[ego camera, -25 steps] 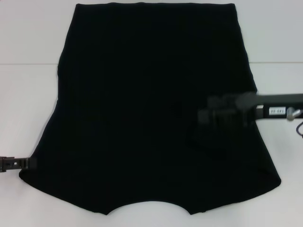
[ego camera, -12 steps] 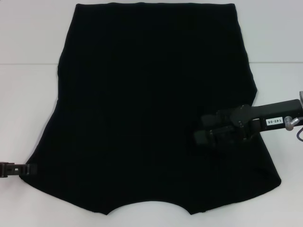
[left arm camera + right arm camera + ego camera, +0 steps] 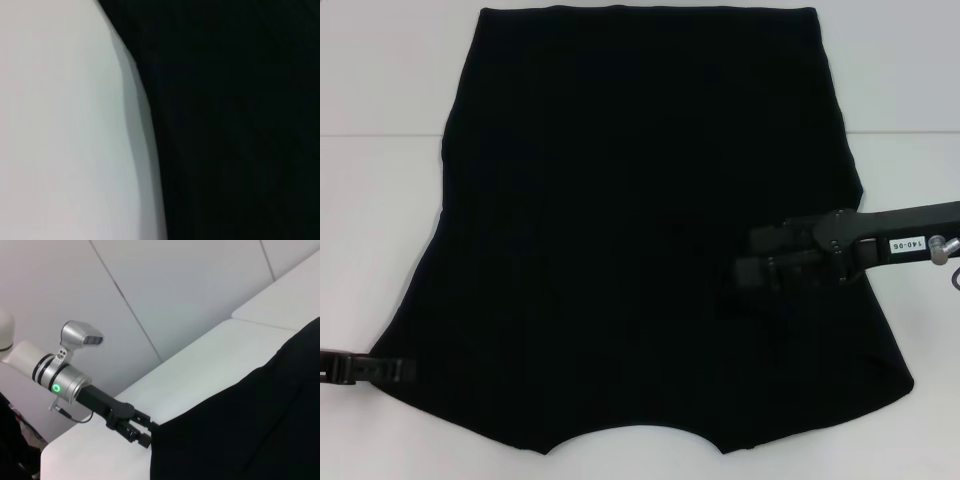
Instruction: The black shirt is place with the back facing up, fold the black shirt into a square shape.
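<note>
The black shirt (image 3: 620, 200) lies flat on the white table (image 3: 380, 220) and covers most of it, with no lettering showing. Its straight hem is at the far side and its curved neckline at the near edge. My right gripper (image 3: 748, 270) hovers over the shirt's right part, its arm reaching in from the right. My left gripper (image 3: 398, 370) is low at the shirt's near left corner, touching its edge. In the right wrist view the left gripper (image 3: 144, 437) meets the shirt (image 3: 250, 430) at its border. The left wrist view shows only shirt (image 3: 240, 125) beside table (image 3: 60, 125).
A seam (image 3: 370, 136) runs across the tabletop between two white panels. Bare strips of table lie left and right of the shirt. A pale panelled wall (image 3: 175, 290) stands behind the table in the right wrist view.
The right gripper has shifted slightly over the shirt's right part and then steadied. The left gripper has come down a little at the shirt's near left corner.
</note>
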